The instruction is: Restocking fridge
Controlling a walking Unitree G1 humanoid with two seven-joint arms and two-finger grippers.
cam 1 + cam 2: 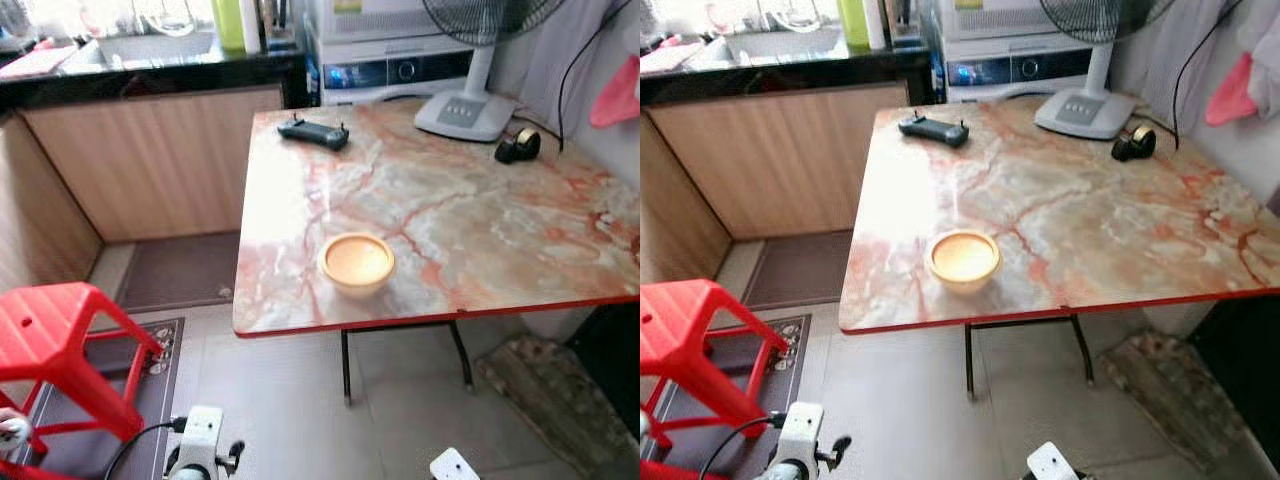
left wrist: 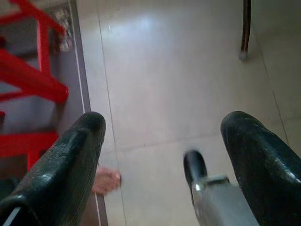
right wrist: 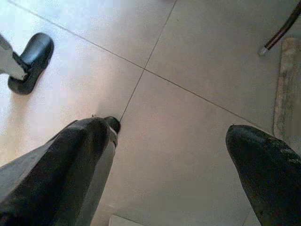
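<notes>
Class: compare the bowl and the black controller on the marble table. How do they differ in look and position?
The bowl is round, pale yellow and open-topped; the controller is flat, elongated and black. The bowl sits near the table's front red-trimmed edge; the controller lies toward the far edge. Both rest directly on the marble top, toward its left side.

marble table (image 1: 480, 230), tan bowl (image 1: 356, 263) near its front edge, black remote (image 1: 313, 132) and fan base (image 1: 465, 113) at back, red stool (image 1: 60, 345) left of table

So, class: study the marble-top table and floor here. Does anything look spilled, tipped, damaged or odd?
Nothing stands out. The bowl sits upright near the table's front edge, the controller lies flat, the tape roll stands on its edge, and the stool stands upright.
</notes>
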